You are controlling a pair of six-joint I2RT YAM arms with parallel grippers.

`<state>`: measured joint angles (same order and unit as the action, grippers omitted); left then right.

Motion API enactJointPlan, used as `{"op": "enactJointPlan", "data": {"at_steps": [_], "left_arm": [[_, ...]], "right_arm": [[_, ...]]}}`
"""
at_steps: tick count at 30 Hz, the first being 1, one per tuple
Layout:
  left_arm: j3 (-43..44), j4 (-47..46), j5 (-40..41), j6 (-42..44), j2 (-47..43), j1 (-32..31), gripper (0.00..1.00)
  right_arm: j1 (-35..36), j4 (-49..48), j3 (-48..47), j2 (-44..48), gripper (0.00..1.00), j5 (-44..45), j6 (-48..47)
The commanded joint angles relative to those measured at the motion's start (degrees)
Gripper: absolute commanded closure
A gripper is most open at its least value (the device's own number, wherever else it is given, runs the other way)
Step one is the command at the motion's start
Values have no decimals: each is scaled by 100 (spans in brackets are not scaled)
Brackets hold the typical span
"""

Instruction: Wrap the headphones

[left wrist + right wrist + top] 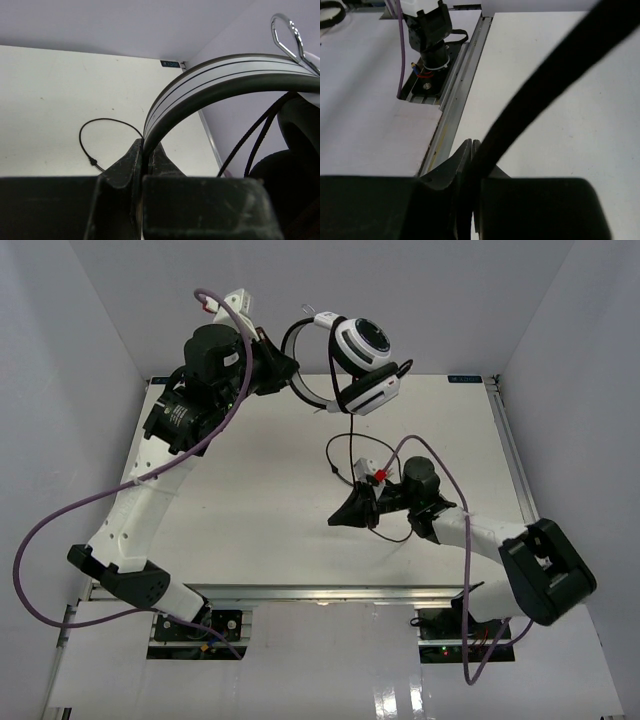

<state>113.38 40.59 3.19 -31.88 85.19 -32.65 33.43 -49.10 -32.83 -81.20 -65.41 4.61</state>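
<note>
- Holding the headphones [362,358] up over the counter's [250,530] far edge, left jaws clenched on the headband [200,85].
- Right jaws are clenched on the cord [107,119], low near the counter's middle.
- Step, likely: starting the wrap.
- Next calls for winding the cord round the headband, taut, without snagging.

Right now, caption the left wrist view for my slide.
Left gripper shut on the headphones' striped headband, thin dark cord looping beyond.
</note>
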Motion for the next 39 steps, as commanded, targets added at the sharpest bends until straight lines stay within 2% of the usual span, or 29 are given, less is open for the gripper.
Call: {"op": "enactJointPlan", "data": {"at_steps": [1,6,8,13,16,19,25,28,32,35,39], "left_arm": [[158,-564,671,-564,-327,217,100],[15,-648,1148,-568,-277,446,100],[-32,-629,1466,-317,-152,498,100],[-658,-712,2304,504,182,557,100],[-1447,-954,2359,887,278,566,100],[-2084,-1077,2222,1060,336,566,100],[-3243,-1171,1830,1331,156,566,100],[-3691,-1263,1618,1536,-124,558,100],[-3996,-1291,863,1862,-426,549,100],[-4266,-1312,199,1989,-649,497,100],[-4492,-1369,-273,2057,-1156,350,100]], "right_arm": [[155,1560,189,845,92,353,-1559],[177,3724,-440,1147,92,1190,-2615],[268,4720,-896,1266,92,1915,-3162],[779,6411,-1936,1594,92,3971,-4429],[992,6995,-2613,1686,92,5245,-4991],[1016,7146,-3239,1625,92,6164,-5509],[1008,6830,-4015,1214,92,7271,-6045],[946,6684,-4275,1015,92,7322,-6053],[837,6541,-4513,682,92,7167,-5932],[571,6373,-4652,402,92,6689,-5644],[70,6306,-4942,-116,92,5653,-4724]]}}
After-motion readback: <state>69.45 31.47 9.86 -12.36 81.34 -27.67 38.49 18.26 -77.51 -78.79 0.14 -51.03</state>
